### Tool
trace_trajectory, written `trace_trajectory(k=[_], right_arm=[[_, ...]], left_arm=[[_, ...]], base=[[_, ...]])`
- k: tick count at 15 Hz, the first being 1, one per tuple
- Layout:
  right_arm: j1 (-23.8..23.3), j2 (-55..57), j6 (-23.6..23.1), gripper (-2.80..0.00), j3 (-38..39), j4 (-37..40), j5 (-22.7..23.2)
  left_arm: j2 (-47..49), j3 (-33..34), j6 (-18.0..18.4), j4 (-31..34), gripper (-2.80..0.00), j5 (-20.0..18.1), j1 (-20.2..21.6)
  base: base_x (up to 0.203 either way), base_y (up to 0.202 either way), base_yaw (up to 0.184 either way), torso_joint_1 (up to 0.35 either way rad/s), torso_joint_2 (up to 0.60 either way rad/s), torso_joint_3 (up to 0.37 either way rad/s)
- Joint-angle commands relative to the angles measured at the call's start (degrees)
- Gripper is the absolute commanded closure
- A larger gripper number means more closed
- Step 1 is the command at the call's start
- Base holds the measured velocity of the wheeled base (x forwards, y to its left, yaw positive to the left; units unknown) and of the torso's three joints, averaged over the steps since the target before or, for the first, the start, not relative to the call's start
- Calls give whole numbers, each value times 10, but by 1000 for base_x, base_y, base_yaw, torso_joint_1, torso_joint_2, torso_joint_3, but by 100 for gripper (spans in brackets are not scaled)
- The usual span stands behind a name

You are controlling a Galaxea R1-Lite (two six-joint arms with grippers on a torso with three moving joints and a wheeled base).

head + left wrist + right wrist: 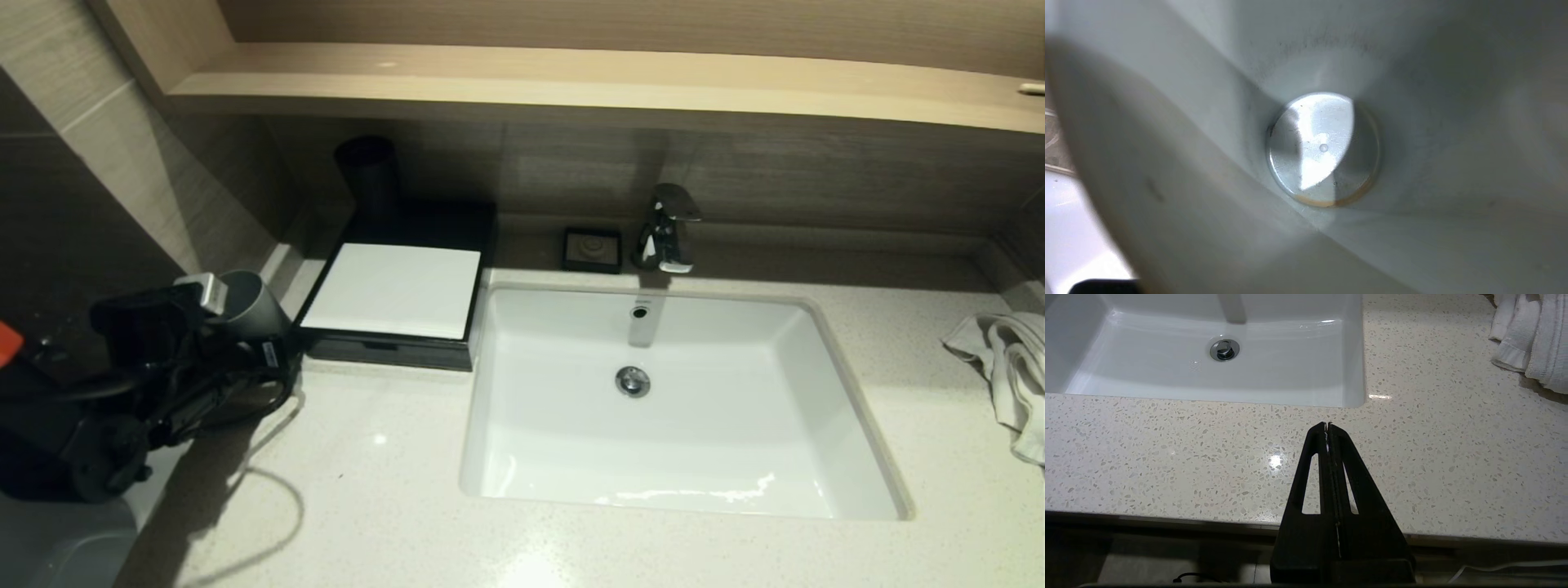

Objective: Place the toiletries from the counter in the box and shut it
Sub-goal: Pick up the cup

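Box (pixel 390 291) lid down, no toiletries seen on bench (pixel 367 506); task looks done. Left tool (pixel 208 306) grip unclear; right tool (pixel 1327 426) closed, empty. Next: retract.

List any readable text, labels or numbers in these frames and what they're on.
No text can be read in any view.
Small black dish behind the sink: a round embossed mark, too small to read.
Faucet: no marking legible.
White-lidded box: lid is blank.
Left arm's label tag beside the box: too small to read.
Right end effector: plain black, no print.
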Motion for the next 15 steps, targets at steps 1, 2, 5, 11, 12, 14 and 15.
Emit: trace_trajectory(k=[1, 2, 5, 11, 12, 14, 15], right_arm=[[0, 0, 0, 0, 0, 0, 0], [0, 0, 0, 0, 0, 0, 1], [0, 0, 0, 0, 0, 0, 1], [0, 0, 0, 0, 0, 0, 1], [0, 0, 0, 0, 0, 0, 1], [0, 0, 0, 0, 0, 0, 1], [0, 0, 0, 0, 0, 0, 1]], left_arm=[[-1, 1, -1, -3, 0, 1, 0], [-1, 1, -1, -3, 0, 1, 0], [-8, 2, -1, -3, 0, 1, 0], [-63, 23, -2, -1, 0, 1, 4], [-73, 26, -3, 1, 0, 1, 4], [-91, 33, -2, 4, 0, 1, 4], [-100, 38, -2, 4, 0, 1, 4]], base=[[0, 0, 0, 0, 0, 0], [0, 0, 0, 0, 0, 0], [0, 0, 0, 0, 0, 0], [0, 0, 0, 0, 0, 0], [0, 0, 0, 0, 0, 0], [0, 0, 0, 0, 0, 0], [0, 0, 0, 0, 0, 0]])
